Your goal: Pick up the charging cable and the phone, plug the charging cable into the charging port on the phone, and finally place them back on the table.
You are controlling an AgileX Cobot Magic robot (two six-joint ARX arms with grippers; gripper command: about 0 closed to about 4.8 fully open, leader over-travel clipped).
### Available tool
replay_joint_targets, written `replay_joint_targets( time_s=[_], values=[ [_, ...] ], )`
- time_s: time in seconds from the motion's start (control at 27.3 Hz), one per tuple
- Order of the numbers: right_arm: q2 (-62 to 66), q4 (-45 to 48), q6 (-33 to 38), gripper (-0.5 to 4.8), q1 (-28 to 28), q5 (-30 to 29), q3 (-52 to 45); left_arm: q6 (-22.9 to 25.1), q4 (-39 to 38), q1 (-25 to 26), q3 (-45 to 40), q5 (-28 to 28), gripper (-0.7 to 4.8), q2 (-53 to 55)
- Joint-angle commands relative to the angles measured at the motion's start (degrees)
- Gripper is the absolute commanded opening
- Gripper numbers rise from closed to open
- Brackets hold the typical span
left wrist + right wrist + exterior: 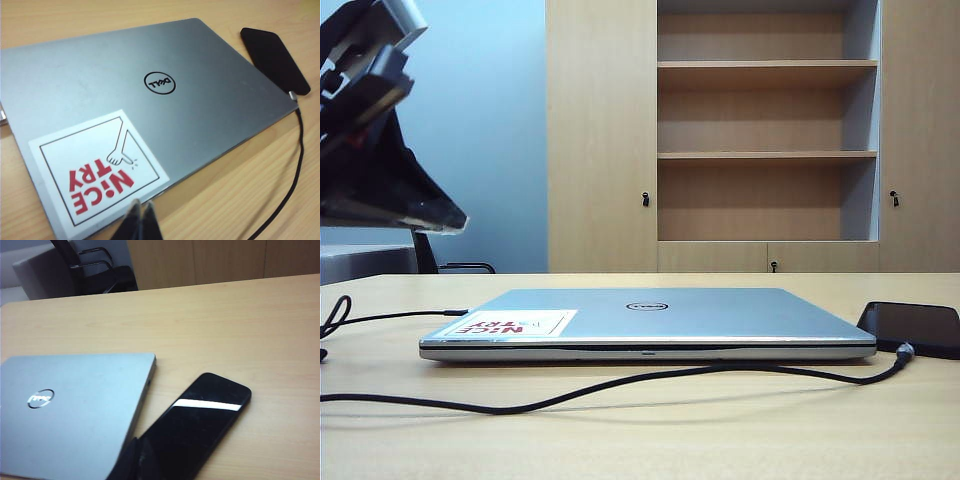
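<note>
The black phone [915, 325] lies flat on the beige table [720, 440], just right of a closed laptop. The black charging cable [620, 380] runs along the table in front of the laptop. Its silvery plug [293, 95] meets the phone's [274, 57] short end, covering the charging port. My left gripper [141, 205] is shut and empty, hovering above the laptop's stickered corner; its arm [380, 150] hangs high at the left of the exterior view. My right gripper [137, 442] is shut and empty, above the gap between laptop and phone [200, 420]. It does not show in the exterior view.
The closed silver Dell laptop [650, 320] with a red-and-white sticker [95, 165] fills the table's middle. More cable loops at the table's left edge [335, 315]. A wooden cabinet with open shelves [765, 150] stands behind, and a black chair [95, 270] is beyond the far edge.
</note>
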Motion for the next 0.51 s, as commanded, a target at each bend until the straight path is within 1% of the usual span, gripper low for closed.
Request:
replay_joint_targets(
  time_s=[0.04, 0.18, 0.51],
  values=[
    [-1.6, 0.9, -0.2, -0.06, 0.0, 2.3, -0.5, 0.7, 3.3, 0.0, -0.9, 0.2, -0.06, -0.2],
    [-2.6, 1.0, -0.2, -0.06, 0.0, 2.3, -0.7, 0.7, 6.0, 0.0, -1.8, 0.2, -0.06, -0.2],
    [-2.7, 1.0, -0.2, -0.06, 0.0, 2.4, -0.7, 0.7, 9.5, 0.0, -4.7, 0.2, -0.06, -0.2]
  ],
)
